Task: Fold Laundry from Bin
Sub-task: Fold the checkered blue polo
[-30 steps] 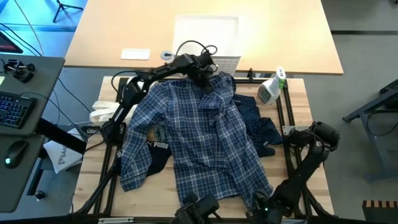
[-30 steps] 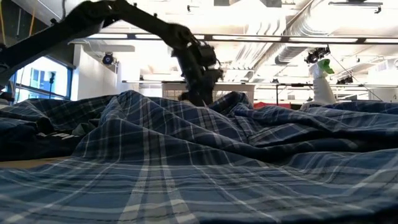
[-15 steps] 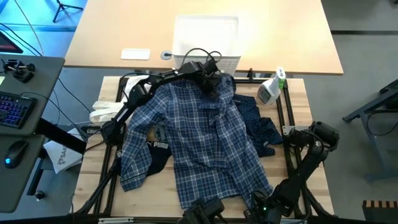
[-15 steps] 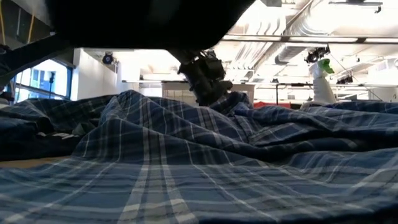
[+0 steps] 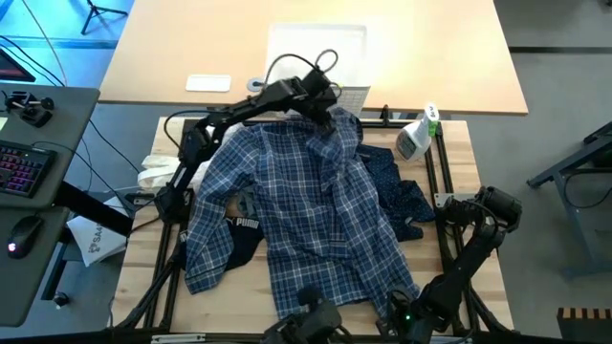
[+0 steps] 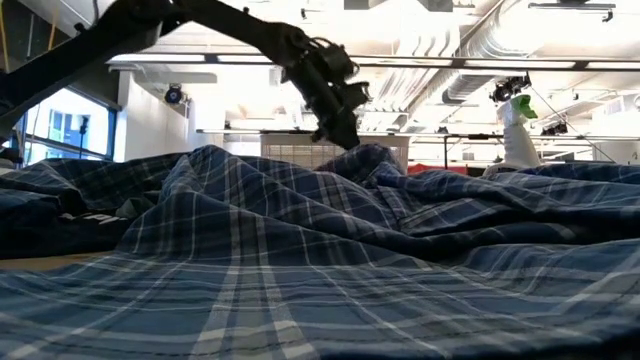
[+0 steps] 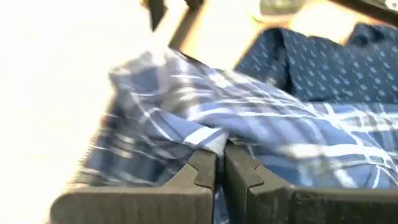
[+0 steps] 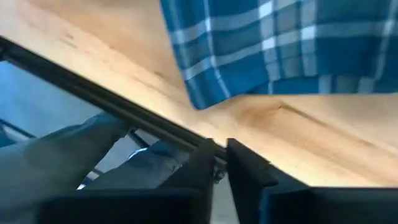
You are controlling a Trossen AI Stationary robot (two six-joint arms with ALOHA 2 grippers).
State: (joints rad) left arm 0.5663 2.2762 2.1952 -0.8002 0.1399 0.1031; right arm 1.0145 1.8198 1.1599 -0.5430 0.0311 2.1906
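Note:
The blue-white plaid shirt (image 5: pixel 306 210) lies spread over the wooden table, on top of the navy dotted trousers (image 5: pixel 397 191) and the black Puma piece (image 5: pixel 244 229). My left gripper (image 5: pixel 328 117) is at the shirt's far end, shut on the cloth, in front of the white bin (image 5: pixel 317 57). My right gripper (image 5: pixel 396 323) is low at the table's near edge, shut with nothing between its fingers (image 8: pixel 205 165). The shirt's near hem corner (image 8: pixel 199 99) lies a little beyond it, untouched. My left gripper pinches a raised fold at the plaid shirt's far end (image 7: pixel 210 139) between its two fingers (image 7: pixel 202 174). It slants down at the cloth from above (image 6: pixel 345 140). The fold stands up as a small peak (image 6: pixel 368 152), and the remainder of the shirt lies slack on the table.
A spray bottle (image 5: pixel 416 134) stands at the table's far right corner. A white cloth (image 5: pixel 158 174) hangs off the left edge. The bin stands on a separate tan table (image 5: pixel 191 48) beyond the far edge. Dark frame rails (image 5: pixel 435 182) run along the table's sides.
My left gripper has shifted a little toward the table's right edge over the shirt's far end, dipped onto it and then risen slightly, drawing a small peak of cloth up with it. My right arm has stayed at the near edge.

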